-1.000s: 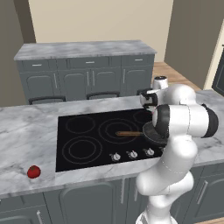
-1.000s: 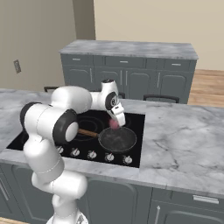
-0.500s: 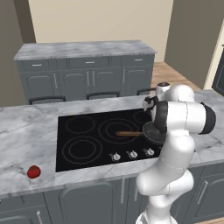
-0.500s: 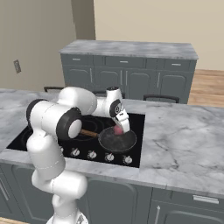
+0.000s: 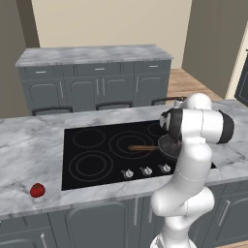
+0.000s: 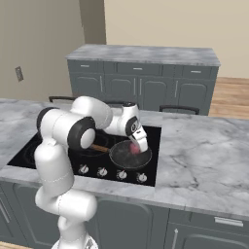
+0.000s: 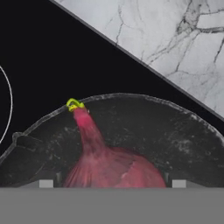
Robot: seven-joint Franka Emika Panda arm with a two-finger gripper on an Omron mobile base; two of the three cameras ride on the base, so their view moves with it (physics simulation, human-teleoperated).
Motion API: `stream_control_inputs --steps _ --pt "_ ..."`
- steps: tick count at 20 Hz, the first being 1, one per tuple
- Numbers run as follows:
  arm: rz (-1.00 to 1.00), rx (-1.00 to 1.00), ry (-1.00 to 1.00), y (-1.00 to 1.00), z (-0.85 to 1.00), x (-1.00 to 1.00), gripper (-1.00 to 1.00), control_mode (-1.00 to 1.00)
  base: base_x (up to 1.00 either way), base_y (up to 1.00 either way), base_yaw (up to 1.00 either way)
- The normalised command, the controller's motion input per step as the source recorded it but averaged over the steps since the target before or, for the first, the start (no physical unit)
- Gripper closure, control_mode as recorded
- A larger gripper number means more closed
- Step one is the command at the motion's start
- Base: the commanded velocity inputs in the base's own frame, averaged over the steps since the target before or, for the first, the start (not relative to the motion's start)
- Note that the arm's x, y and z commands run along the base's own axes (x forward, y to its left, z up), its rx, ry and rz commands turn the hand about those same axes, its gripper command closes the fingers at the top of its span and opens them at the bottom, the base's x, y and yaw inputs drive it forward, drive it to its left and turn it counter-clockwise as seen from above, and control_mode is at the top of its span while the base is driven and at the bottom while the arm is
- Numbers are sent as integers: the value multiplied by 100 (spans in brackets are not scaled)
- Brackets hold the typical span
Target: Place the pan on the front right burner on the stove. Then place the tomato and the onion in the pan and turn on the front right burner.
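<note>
- The pan (image 6: 130,155) is sitting on the stove (image 5: 92,145), over its front right burner, with the brown handle (image 5: 143,147) pointing toward the stove's middle.
- The onion (image 7: 111,164) is held in the gripper, low over the pan, its stem tip (image 7: 75,105) pointing toward the pan's rim; from the right base camera it is showing as a pink spot (image 6: 133,148) over the pan's bowl.
- The gripper (image 6: 141,145) is hovering just above the pan, right over the onion, with its fingers closed on either side of the bulb and gripping it.
- The tomato (image 5: 37,190) is resting on the grey marble counter (image 5: 29,145), well off the stove's left edge and near the counter's front edge.
- Five silver knobs (image 6: 102,171) are lining the stove's front edge, just in front of the pan.
</note>
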Motion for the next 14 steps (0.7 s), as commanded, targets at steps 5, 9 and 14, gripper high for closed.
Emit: stream_control_inputs --steps 5,9,14 --pt "0 0 0 0 -7 0 -100 -100 0 0 0" --pt "0 0 0 0 0 0 -100 -100 0 0 0" --pt "0 0 -6 0 9 -6 -100 -100 0 0 0"
